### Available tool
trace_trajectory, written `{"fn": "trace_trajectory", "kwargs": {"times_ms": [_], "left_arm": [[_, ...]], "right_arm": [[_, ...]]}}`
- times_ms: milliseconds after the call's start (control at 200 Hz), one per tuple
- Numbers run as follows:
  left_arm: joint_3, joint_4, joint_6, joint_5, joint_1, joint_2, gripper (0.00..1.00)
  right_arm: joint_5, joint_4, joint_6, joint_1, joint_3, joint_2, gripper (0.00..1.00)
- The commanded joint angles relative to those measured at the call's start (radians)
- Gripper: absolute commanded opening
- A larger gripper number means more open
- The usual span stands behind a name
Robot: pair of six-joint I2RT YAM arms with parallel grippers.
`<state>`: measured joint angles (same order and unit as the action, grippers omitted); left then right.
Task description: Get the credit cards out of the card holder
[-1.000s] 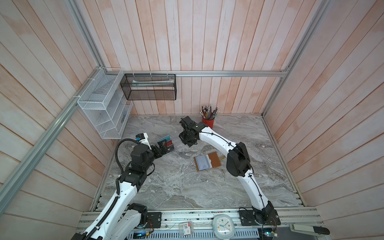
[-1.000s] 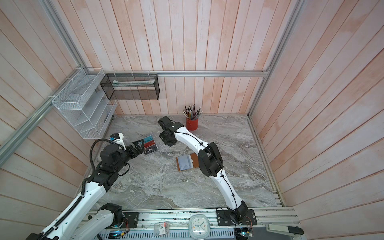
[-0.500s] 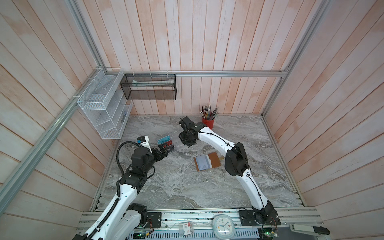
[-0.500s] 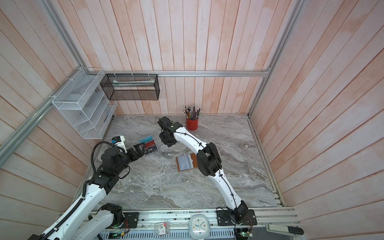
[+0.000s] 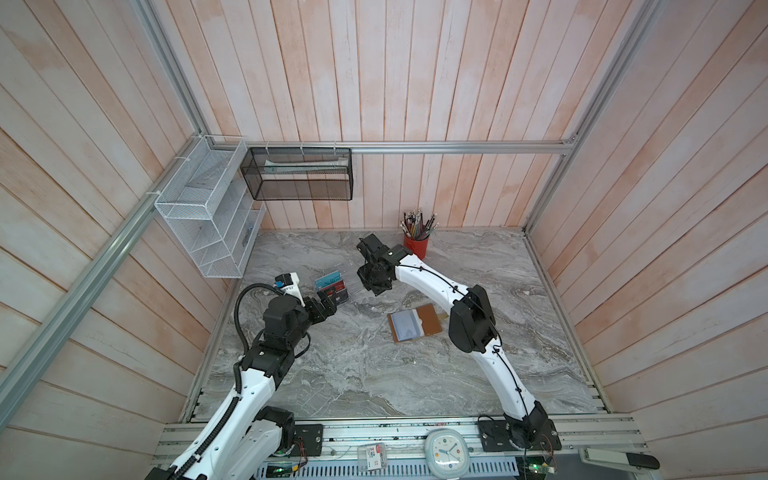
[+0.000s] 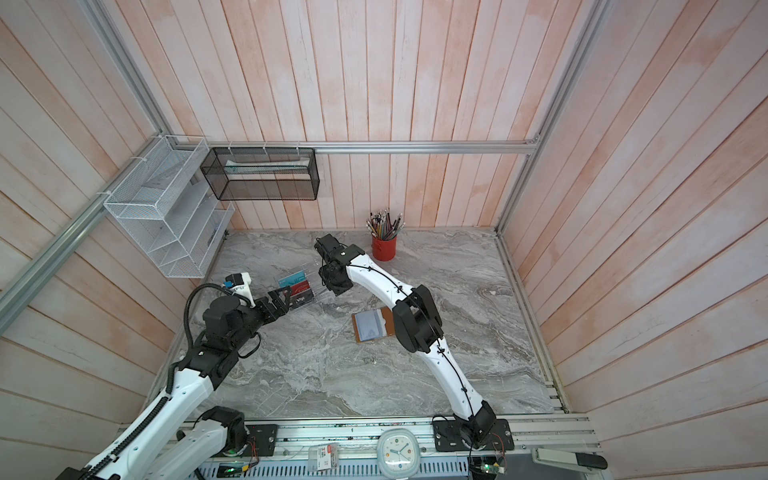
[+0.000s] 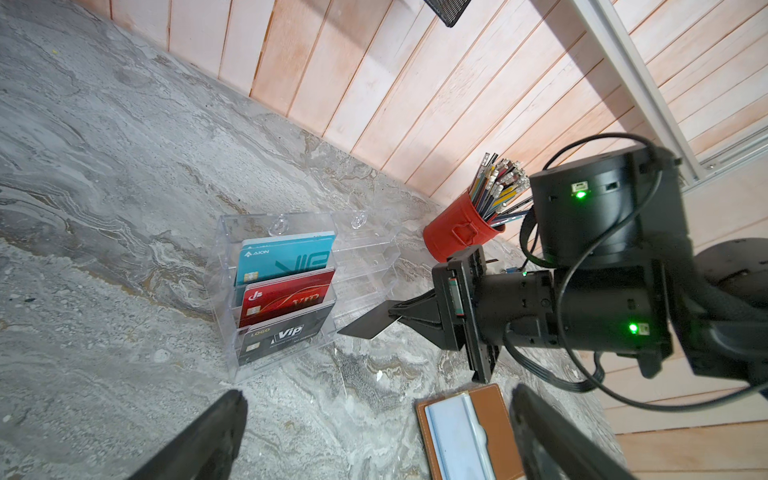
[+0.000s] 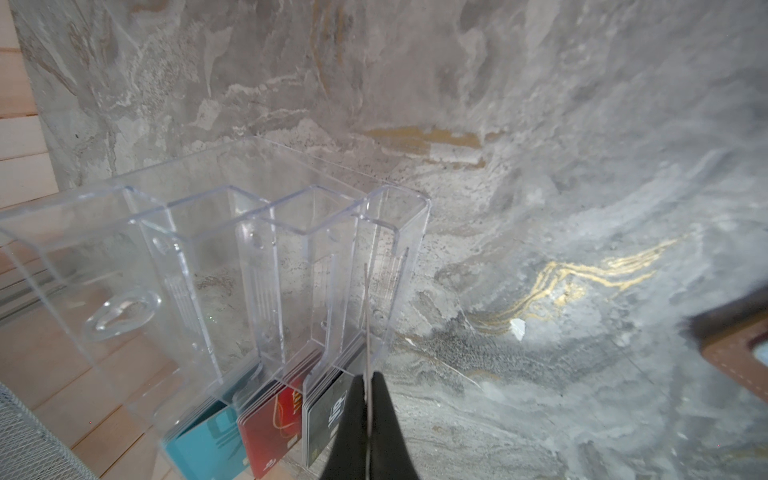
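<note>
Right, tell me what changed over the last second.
The left pincer, open and empty, sank a little in front of the clear rack. The right pincer hardly moved and stays shut on the black card beside the rack. Nothing was taken hold of or let go. The card holder, the rack and the pencil cup lie as before.

My worktop (image 5: 353,374) is a grey marbled slab with gold veins. Directly on it, a clear acrylic rack (image 7: 374,249) stands toward the back left and a red pencil cup (image 5: 417,248) sits by the back wall. The card holder (image 5: 432,320) lies open and flat near the middle, pale sleeves (image 5: 405,328) facing up, apart from both.
</note>
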<state>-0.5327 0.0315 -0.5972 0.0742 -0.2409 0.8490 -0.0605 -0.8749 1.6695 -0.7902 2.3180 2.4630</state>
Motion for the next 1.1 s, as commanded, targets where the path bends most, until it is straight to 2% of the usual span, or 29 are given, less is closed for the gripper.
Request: {"fn": "trace_trajectory", "kwargs": {"times_ms": [0, 775, 1095], "left_arm": [[0.017, -0.027, 0.014, 0.010, -0.003, -0.009, 1.00], [0.018, -0.055, 0.020, 0.026, -0.003, 0.014, 1.00], [0.017, -0.053, 0.024, 0.022, -0.003, 0.020, 1.00]], "right_arm": [[0.025, -0.022, 0.027, -0.007, 0.014, 0.048, 0.00], [0.067, -0.049, 0.036, 0.005, 0.054, 0.074, 0.00], [0.091, -0.067, 0.024, 0.005, 0.057, 0.026, 0.00]]}}
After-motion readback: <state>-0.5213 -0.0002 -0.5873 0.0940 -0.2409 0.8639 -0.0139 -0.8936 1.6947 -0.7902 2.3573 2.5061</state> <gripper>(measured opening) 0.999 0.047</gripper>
